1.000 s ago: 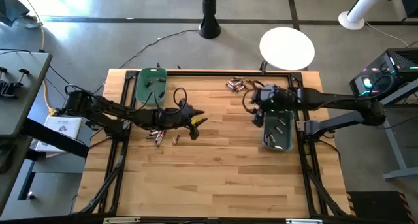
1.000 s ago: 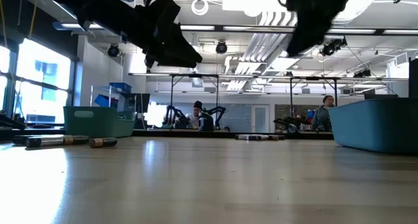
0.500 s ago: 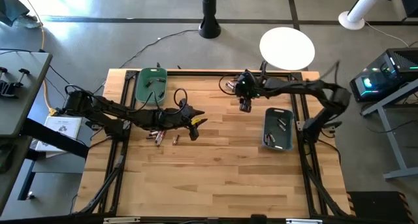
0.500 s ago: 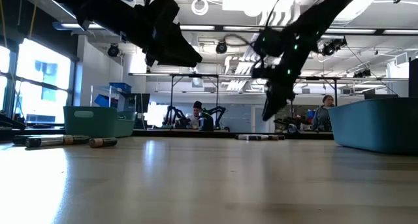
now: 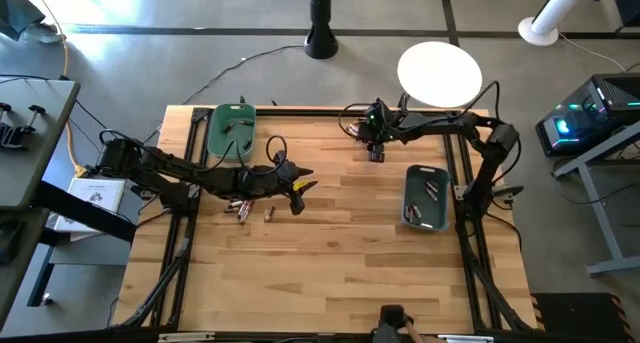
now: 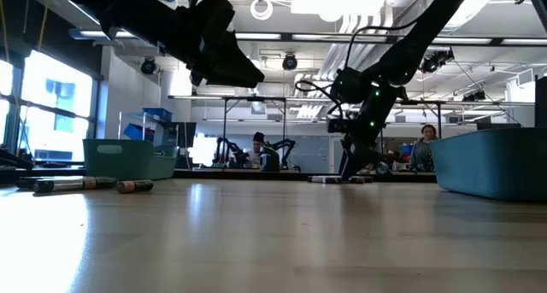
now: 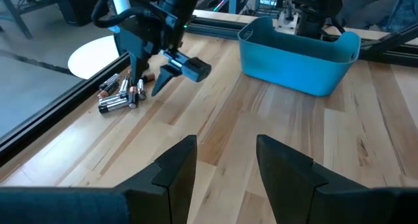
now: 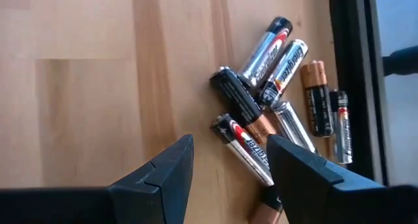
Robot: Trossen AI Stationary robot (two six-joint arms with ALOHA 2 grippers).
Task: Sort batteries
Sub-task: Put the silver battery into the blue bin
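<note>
While the left gripper (image 5: 297, 190) waits open beside a few batteries, the right gripper (image 5: 374, 151) hovers with fingers (image 8: 160, 168) spread wide over the far-edge battery pile (image 8: 277, 93). Cells lie touching and crossed, so closing may pinch two or roll one away.

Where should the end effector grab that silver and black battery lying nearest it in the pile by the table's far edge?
Probably across the middle of the silver and black battery, coming straight down from above. It lies flat on the wooden table, and its side facing the bare wood is free, while the other side is crowded by the rest of the pile. The right end effector hangs open just above it.
</note>
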